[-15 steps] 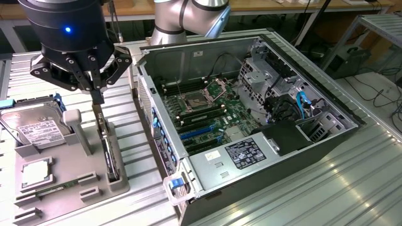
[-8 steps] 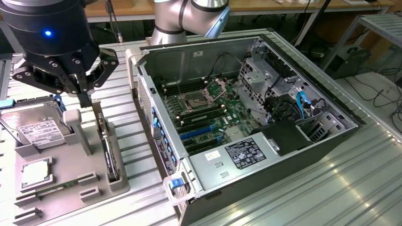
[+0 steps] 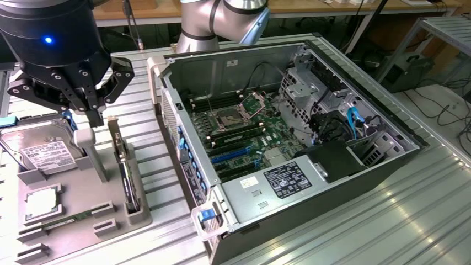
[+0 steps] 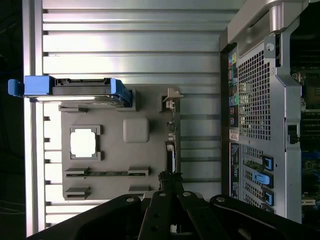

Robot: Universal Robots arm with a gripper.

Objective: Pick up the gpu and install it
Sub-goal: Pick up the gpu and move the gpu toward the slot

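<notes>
gpu [image 3: 127,171] | on edge in grey tray [image 3: 77,223] slot | pincer [image 3: 92,113] above its end | opening: shut

Gripper [image 3: 92,117]: black, with a small blue light on the black housing at the upper left of the frame.
Gpu [image 3: 125,168]: dark board, pale metal strip along one end.
Tray [image 3: 88,207]: plain mid-grey.
Hard drive [image 3: 33,144]: silver, with a white label printed in black and blue side rails.
Processor [image 3: 43,202]: pale silver square.
Memory stick [image 3: 65,222]: dark green.
Table [image 3: 368,226]: silvery metal, ribbed in long parallel stripes.
Computer case [image 3: 368,171]: black outside, light grey metal inside.
Motherboard [image 3: 254,135]: green, with blue and black slots.
Cable [image 3: 352,122]: bright blue.
Sticker [image 3: 287,179]: black with white print.
Robot arm [image 3: 213,22]: silver-grey.
</notes>
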